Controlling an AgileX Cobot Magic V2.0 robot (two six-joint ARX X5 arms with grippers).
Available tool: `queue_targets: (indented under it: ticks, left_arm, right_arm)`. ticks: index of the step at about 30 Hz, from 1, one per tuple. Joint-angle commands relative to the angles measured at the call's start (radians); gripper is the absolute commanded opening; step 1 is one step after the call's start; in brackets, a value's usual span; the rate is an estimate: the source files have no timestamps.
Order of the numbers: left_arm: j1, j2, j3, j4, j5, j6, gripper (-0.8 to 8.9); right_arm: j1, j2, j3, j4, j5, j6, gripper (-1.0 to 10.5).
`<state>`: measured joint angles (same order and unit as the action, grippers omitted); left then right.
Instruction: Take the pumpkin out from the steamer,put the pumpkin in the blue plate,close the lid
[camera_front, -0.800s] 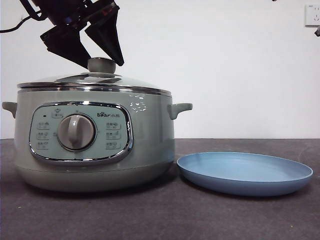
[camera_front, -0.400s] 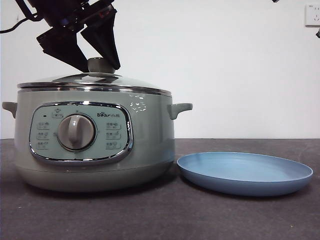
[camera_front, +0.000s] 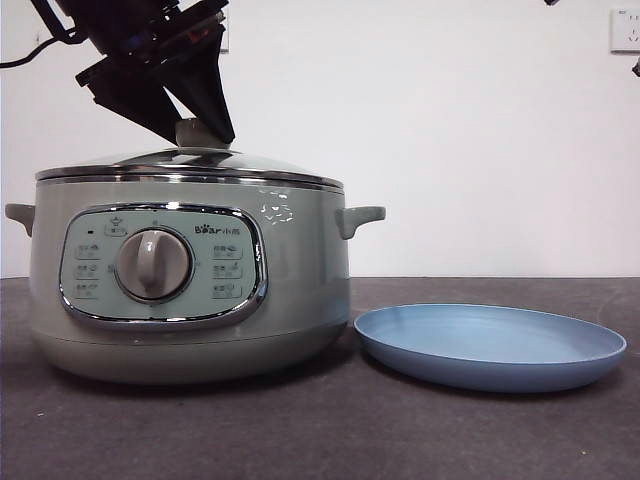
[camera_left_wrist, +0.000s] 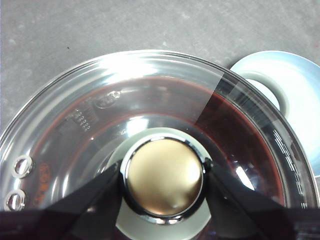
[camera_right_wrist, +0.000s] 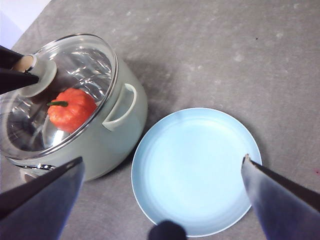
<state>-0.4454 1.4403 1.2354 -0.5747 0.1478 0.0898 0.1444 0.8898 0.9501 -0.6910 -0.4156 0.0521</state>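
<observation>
Grey table (camera_right_wrist: 280, 60), left pincer (camera_left_wrist: 162, 175) clamped on lid (camera_left_wrist: 150, 100) knob, right pincer (camera_right_wrist: 160, 170) wide apart above blue plate (camera_right_wrist: 195, 170)

We see even, bright indoor light in the front view, with soft shadows under the steamer (camera_front: 190, 290) and the blue plate (camera_front: 490, 345). In the left wrist view strong white glare washes across the lid (camera_left_wrist: 150, 85), and its knob (camera_left_wrist: 164, 176) looks slightly soft. The right gripper (camera_right_wrist: 160, 200) shows blurred at the frame's edge.
</observation>
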Motion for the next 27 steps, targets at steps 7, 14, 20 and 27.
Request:
queue_targets:
  ticks: [7,14,20,27]
  left_arm:
    - [-0.001,-0.084,0.080,0.034,-0.025,0.018,-0.09]
    - [0.000,-0.228,0.136,0.027,-0.106,0.018,-0.09]
    - [0.000,-0.367,0.138,0.004,-0.224,0.019,-0.09]
    - [0.000,-0.483,0.138,-0.070,-0.372,0.025,-0.09]
  right_arm:
    - [0.001,0.001,0.002,0.016,0.001,0.003,5.7]
    - [0.002,0.008,0.002,0.093,-0.005,0.036,5.7]
    - [0.040,0.062,0.003,0.184,-0.005,0.065,5.6]
    - [0.169,0.243,0.067,0.249,-0.005,0.082,5.6]
